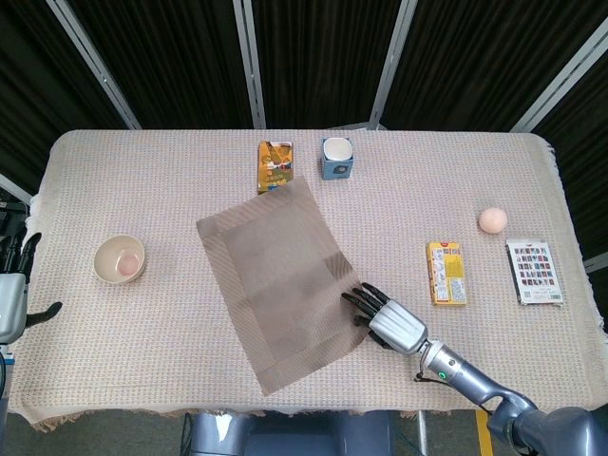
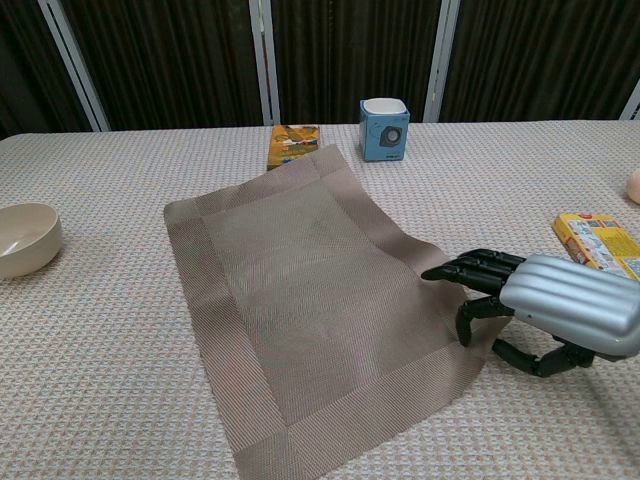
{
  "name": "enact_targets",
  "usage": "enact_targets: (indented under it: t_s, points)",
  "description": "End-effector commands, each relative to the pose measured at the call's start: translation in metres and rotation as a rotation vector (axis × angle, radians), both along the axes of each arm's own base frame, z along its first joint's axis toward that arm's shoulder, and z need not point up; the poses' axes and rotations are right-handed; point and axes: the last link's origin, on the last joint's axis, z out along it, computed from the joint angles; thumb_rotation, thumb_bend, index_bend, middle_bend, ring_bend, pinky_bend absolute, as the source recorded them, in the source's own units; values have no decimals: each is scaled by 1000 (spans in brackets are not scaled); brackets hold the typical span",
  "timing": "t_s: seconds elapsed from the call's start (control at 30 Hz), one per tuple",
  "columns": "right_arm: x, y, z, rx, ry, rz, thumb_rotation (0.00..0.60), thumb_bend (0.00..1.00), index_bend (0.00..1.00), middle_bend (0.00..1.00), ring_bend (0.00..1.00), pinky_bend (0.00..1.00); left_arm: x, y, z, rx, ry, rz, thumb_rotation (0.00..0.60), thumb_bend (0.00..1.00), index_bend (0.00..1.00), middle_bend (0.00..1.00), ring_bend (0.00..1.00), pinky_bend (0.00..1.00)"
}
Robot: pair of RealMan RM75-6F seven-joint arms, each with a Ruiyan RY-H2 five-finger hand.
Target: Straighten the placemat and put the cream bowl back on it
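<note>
Right hand [image 2: 545,310] gripping the near right edge of the skewed placemat [image 2: 300,300] on the woven-clothed desk [image 1: 171,313], cream bowl [image 1: 120,259] off at left, left hand [image 1: 11,285] slack at the edge, dark curtains [image 1: 313,57] behind.

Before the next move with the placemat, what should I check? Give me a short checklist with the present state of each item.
1. Right hand touches the placemat at its right edge: ok.
2. Firm pinch on that edge: cannot tell; the fingers curl there, but the contact is hidden.
3. Placemat square with the table: not ok, it lies at an angle.
4. Cream bowl off the mat, near the table's left side: ok.
5. Far mat corner free of the orange box: not ok, it reaches the box.
6. Left hand clear of the mat: ok.
</note>
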Motion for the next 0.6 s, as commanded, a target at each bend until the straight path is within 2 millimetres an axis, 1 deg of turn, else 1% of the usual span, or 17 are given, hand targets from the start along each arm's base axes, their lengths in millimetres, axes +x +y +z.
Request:
enact_targets:
  t_s: [0.03, 0.1, 0.2, 0.4, 0.5, 0.6]
  points:
    - [0, 0, 0, -6, -13, -5, 600, 574, 624, 25, 0, 0, 0, 0, 0, 0, 0, 0, 600, 0, 0, 0, 0, 0]
    - [0, 1, 1, -7, -19, -4, 600, 579, 690, 43, 0, 0, 0, 0, 0, -1, 0, 0, 600, 0, 0, 0, 0, 0]
    - [1, 2, 2, -10, -32, 2, 600, 584, 752, 69, 0, 0, 0, 0, 0, -3, 0, -1, 600, 0, 0, 0, 0, 0]
    - [2, 10, 9, -5, -75, 28, 600, 580, 761, 85, 0, 0, 0, 0, -2, -10, 1, -1, 600, 0, 0, 0, 0, 0]
    - [0, 15, 16, 1, -85, 51, 600, 579, 762, 90, 0, 0, 0, 0, -3, -15, 2, -1, 600, 0, 0, 0, 0, 0]
    - [-4, 22, 29, 2, -85, 90, 600, 579, 762, 99, 0, 0, 1, -1, -5, -21, 5, -3, 600, 0, 0, 0, 0, 0]
